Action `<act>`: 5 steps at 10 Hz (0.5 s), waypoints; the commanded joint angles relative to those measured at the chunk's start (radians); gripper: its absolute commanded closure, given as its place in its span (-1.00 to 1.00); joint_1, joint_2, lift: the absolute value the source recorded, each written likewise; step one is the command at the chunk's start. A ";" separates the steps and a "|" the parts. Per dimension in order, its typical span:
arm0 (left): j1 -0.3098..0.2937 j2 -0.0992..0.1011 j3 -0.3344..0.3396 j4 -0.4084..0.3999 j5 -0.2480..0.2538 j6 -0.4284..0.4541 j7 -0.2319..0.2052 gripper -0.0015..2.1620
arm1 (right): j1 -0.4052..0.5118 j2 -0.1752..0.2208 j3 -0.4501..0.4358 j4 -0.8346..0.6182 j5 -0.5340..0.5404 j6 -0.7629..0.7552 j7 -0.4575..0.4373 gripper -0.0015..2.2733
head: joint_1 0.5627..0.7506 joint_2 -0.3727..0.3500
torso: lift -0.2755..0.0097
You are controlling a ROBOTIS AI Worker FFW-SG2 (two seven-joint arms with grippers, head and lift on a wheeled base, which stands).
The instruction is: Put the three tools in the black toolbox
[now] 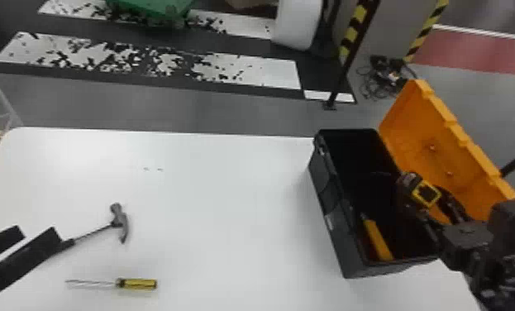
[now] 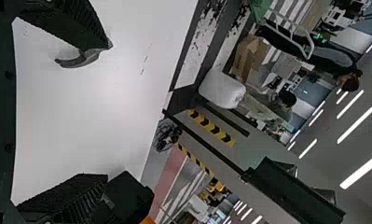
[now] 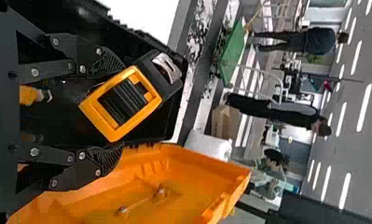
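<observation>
- Four tool-like things can be counted: one hammer (image 1: 120, 223), one screwdriver (image 1: 138, 284), one yellow-and-black tape measure (image 3: 120, 102) and one orange-handled tool (image 1: 378, 240).
- Two of them, the hammer and the screwdriver, lie on the one white table (image 1: 227, 198), on the robot's left and well apart from the toolbox. The screwdriver is nearer the robot, its yellow handle toward the toolbox side.
- One left gripper (image 1: 38, 231) is at the hammer's handle end, its jaws spread wide with nothing clamped between them. One of its fingers covers part of the hammer in the left wrist view.
- One right gripper (image 1: 427, 200) has its jaws closed on the tape measure, at the toolbox's opening near the lid. How deep the tape measure sits there, I cannot tell.
- Behind the table, on the floor: one green cart (image 1: 153, 8), one tangle of cables (image 1: 386, 78) and one dark post (image 1: 347, 70) with yellow-and-black stripes near it.
- One raised orange lid (image 1: 463, 161) stands along the toolbox's far-right side, beside the right gripper.
- One black toolbox (image 1: 334, 219), open, sits upright on the table's right part. The orange-handled tool lies inside, by the wall toward the hammer's side.
</observation>
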 commanded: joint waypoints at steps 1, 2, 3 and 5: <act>0.000 0.000 0.017 0.003 0.003 0.000 -0.002 -1.00 | -0.002 -0.001 -0.017 0.038 -0.001 -0.010 0.005 0.77 | 0.41 -0.52 | 0.54; 0.000 0.000 0.025 0.003 0.013 0.003 -0.002 -1.00 | 0.009 -0.003 -0.012 0.046 0.008 -0.028 0.018 0.76 | 0.41 -0.54 | 0.54; 0.000 0.000 0.025 0.003 0.014 0.003 -0.002 -1.00 | 0.025 -0.004 0.008 0.055 0.014 -0.059 0.024 0.76 | 0.41 -0.55 | 0.54; 0.000 0.000 0.025 0.000 0.022 0.006 -0.002 -1.00 | 0.030 -0.004 0.041 0.057 0.020 -0.059 0.028 0.60 | 0.41 -0.49 | 0.54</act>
